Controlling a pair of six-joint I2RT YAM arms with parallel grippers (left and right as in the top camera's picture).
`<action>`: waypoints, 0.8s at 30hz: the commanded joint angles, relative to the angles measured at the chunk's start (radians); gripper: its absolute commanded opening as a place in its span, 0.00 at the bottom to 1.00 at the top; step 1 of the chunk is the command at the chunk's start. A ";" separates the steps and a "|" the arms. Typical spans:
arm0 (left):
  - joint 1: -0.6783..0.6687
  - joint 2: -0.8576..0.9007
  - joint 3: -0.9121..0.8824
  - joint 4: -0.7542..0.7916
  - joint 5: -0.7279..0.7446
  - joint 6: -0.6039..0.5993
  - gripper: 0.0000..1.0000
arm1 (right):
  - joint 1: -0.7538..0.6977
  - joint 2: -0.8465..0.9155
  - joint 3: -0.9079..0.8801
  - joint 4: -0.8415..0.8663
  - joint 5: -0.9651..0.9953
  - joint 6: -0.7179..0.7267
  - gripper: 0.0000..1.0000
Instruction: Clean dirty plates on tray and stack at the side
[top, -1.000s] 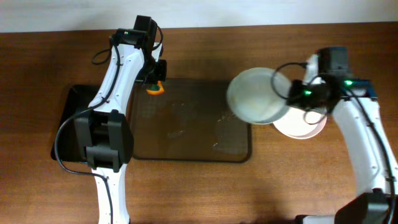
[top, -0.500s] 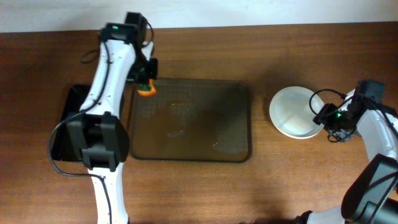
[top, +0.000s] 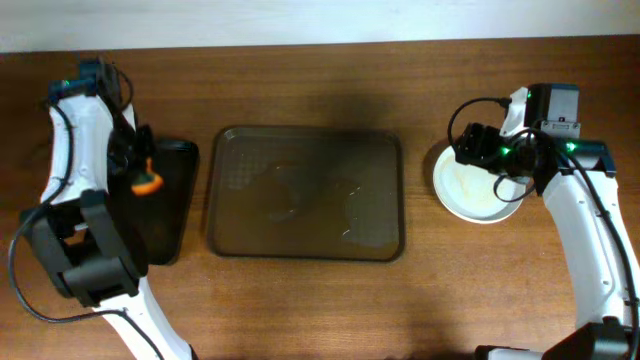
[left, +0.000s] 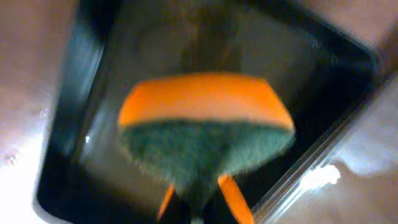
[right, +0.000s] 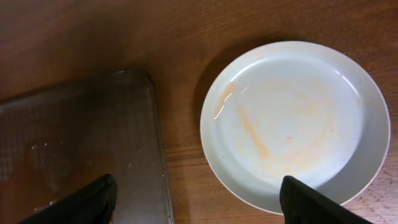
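Observation:
The brown tray lies in the middle of the table with only crumbs and wet marks on it; its corner shows in the right wrist view. A white plate rests on another to the tray's right, with faint orange smears. My right gripper hovers over the plate's left edge, open, with nothing between its black fingers. At far left my left gripper is shut on an orange and green sponge, held above a black tray.
A small black tray sits left of the brown one, its rim in the left wrist view. Bare wood lies between the brown tray and the plate, and along the front.
My right gripper carried the plate down onto another plate at the right, let go and opened. The left arm swung left with the sponge, from the brown tray's back corner to above the black tray.

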 joint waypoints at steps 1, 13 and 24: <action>0.012 -0.005 -0.207 0.182 -0.006 -0.015 0.00 | 0.005 0.000 0.006 -0.003 0.020 -0.006 0.85; 0.010 -0.181 0.046 0.018 0.003 -0.031 1.00 | 0.005 -0.003 0.091 -0.051 0.000 -0.007 0.85; -0.002 -0.390 0.129 -0.037 0.040 -0.030 1.00 | 0.005 -0.057 0.828 -0.805 -0.062 -0.069 0.98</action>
